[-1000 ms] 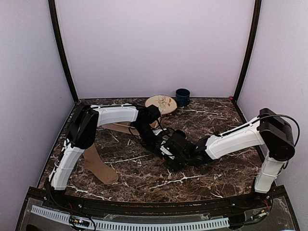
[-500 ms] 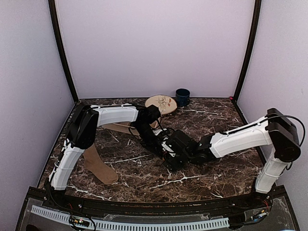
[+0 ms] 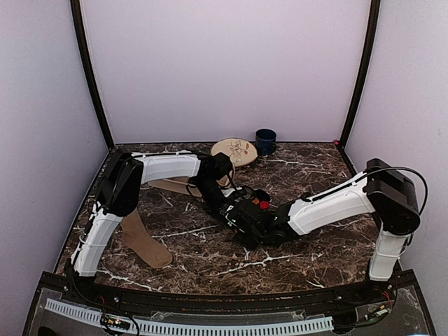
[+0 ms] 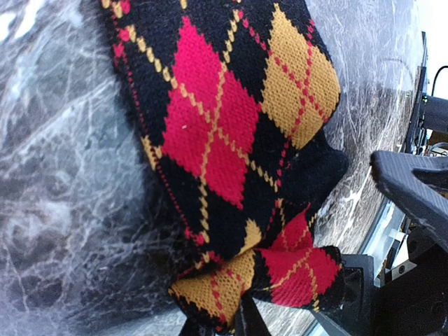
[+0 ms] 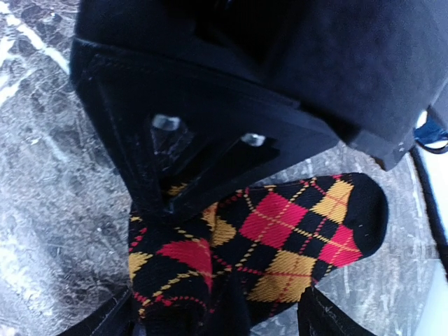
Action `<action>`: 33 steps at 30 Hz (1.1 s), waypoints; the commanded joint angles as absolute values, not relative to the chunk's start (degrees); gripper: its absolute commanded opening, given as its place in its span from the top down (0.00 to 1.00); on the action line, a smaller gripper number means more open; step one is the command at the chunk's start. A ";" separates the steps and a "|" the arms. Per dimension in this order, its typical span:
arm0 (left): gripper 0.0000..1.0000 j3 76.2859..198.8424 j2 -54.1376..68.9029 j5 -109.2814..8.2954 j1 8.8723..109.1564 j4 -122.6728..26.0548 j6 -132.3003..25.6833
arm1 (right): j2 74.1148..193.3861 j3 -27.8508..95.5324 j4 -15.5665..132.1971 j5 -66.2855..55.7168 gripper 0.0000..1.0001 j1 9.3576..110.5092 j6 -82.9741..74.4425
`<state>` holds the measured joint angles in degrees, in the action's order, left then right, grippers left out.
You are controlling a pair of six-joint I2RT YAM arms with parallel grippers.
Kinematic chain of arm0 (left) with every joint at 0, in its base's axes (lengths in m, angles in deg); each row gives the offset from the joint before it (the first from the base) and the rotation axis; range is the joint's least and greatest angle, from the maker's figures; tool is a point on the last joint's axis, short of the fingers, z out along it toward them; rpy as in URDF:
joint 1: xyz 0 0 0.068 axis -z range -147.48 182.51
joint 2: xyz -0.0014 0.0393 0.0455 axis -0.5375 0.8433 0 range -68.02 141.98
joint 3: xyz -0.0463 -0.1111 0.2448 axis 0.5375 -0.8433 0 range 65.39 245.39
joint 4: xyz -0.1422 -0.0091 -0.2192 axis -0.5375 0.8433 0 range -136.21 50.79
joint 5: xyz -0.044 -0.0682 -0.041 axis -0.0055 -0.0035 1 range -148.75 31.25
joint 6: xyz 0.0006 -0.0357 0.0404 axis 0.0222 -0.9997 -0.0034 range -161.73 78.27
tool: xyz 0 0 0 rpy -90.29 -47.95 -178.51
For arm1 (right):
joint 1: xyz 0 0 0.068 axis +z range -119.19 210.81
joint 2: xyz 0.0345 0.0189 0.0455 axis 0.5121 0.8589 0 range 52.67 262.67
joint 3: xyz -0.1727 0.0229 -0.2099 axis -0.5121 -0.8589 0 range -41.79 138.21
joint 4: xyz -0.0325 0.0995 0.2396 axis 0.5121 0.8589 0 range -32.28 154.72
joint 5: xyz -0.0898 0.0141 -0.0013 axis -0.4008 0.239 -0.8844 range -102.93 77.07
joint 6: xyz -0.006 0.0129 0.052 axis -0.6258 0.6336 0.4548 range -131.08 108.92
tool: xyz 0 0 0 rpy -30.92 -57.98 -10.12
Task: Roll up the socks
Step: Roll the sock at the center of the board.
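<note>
On the dark brown, white-veined marble table (image 3: 318, 171), the plain tan-brown fabric sock (image 3: 145, 243) lies flat at the left beside the left arm's lower link, where it lay a second ago; the white left arm (image 3: 168, 166) has not shifted either, and its left gripper (image 4: 239, 318) is closed, pinching the bunched, folded-over end of the black knitted sock with red and orange argyle diamonds (image 4: 224, 133), which lies on the marble mid-table between the two wrists; at the back edge stand a round pale wooden plate (image 3: 234, 150) and, just right of it, a dark blue cup (image 3: 265, 141), both unmoved; the right gripper (image 5: 217, 301) is spread wide, one finger on either side of that same folded end, though whether they press the fabric cannot be told; the white right arm (image 3: 329, 204) has drawn its elbow in leftward since half a second ago, and a small red patch (image 3: 264, 205) now shows by its wrist.
</note>
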<state>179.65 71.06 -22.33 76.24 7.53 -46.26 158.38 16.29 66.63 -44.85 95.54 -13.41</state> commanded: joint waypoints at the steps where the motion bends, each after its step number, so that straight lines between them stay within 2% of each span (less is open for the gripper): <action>1: 0.89 177.92 72.67 -24.13 76.73 11.28 -45.42 | 160.25 17.80 63.06 -50.76 0.21 95.69 -16.69; 15: 0.89 178.42 73.19 -22.95 76.73 10.85 -45.20 | 160.43 16.73 60.38 -49.86 0.16 95.83 -25.37; 22: 0.89 178.67 73.28 -22.41 76.72 10.84 -45.03 | 160.80 17.17 61.03 -45.32 0.09 96.16 -27.06; 25: 0.89 178.76 73.29 -22.38 76.72 10.92 -44.83 | 161.49 17.50 60.76 -45.59 0.00 96.37 -27.69; 29: 0.89 178.77 73.20 -22.14 76.72 11.09 -44.59 | 162.25 17.54 60.28 -45.86 0.00 96.42 -28.49; 33: 0.89 178.73 73.20 -22.04 76.73 11.27 -44.28 | 163.54 17.96 61.07 -45.38 0.07 96.37 -28.02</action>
